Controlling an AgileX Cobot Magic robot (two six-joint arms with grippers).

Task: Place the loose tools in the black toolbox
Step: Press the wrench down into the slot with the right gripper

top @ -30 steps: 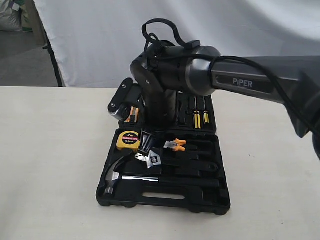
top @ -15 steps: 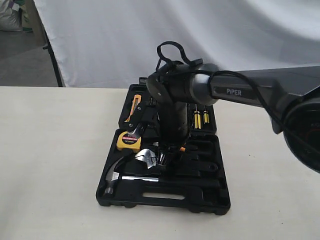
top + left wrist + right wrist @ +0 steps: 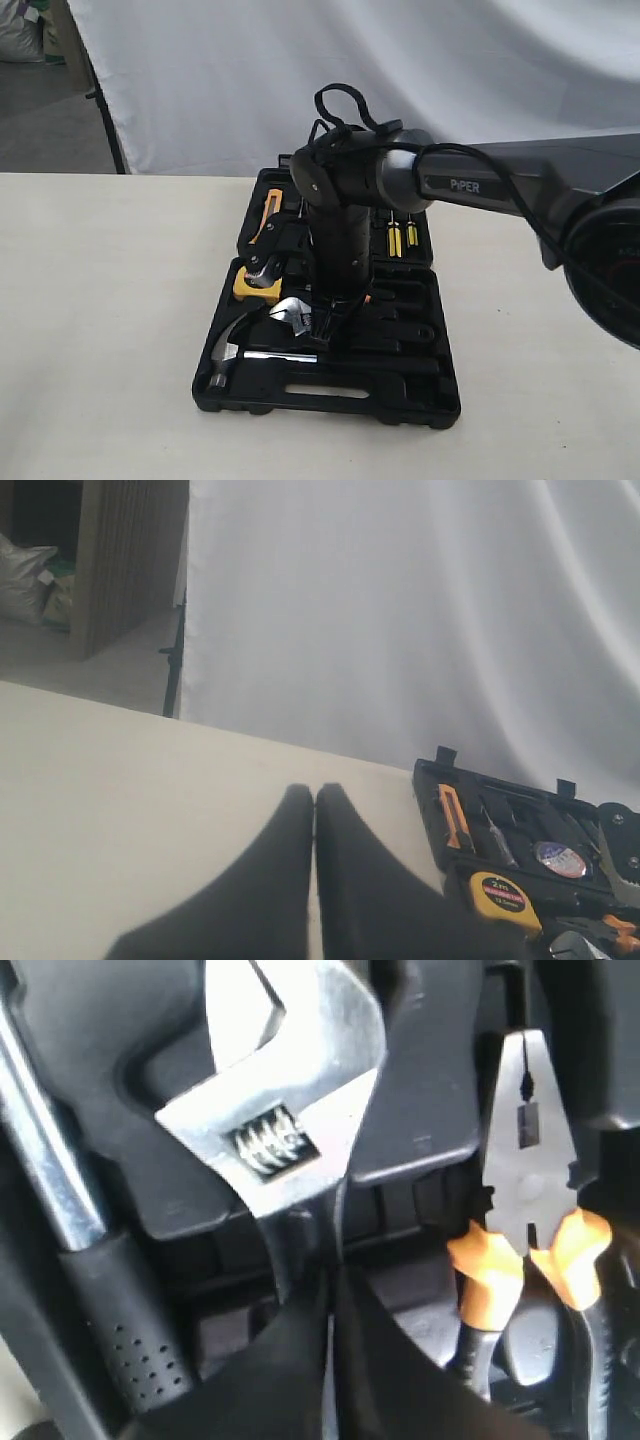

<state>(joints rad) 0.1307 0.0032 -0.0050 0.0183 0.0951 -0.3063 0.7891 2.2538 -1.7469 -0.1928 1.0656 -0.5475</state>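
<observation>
Now, nearest to us, our left gripper [image 3: 315, 792] hangs above the bare table [image 3: 120, 780] off to the left of the toolbox [image 3: 400, 405]. Its two fingers are pressed together with only a hairline between them and nothing in them.

Next comes the near half of the toolbox, with the handle slot [image 3: 325, 392] along its front edge. Just behind that lies the hammer [image 3: 228, 350], along its recess with the head at the left end.

A little further in sits the wrench [image 3: 280, 1110], and this is where we are working. Our right gripper [image 3: 327, 328] points straight down at it, fingertips where the silver head meets the handle. Those fingers look closed flat against each other. We see no part of the wrench between them, so we judge that they press on it rather than grip it. The head rests across the moulded ridges, not sunk between them, so we take the step in hand to be seating the wrench.

Just beside it lie the pliers [image 3: 525, 1190], and a little further back the tape measure [image 3: 252, 288]. In the far half, the tape roll [image 3: 560, 858] sits in a round recess, in the same half as the screwdrivers [image 3: 395, 240].

With hammer and roll in the box, the wrench seems the only tool left to settle. The next move calls for a small push or twist to line the head up with its recess, then a straight lift clear of the pliers
</observation>
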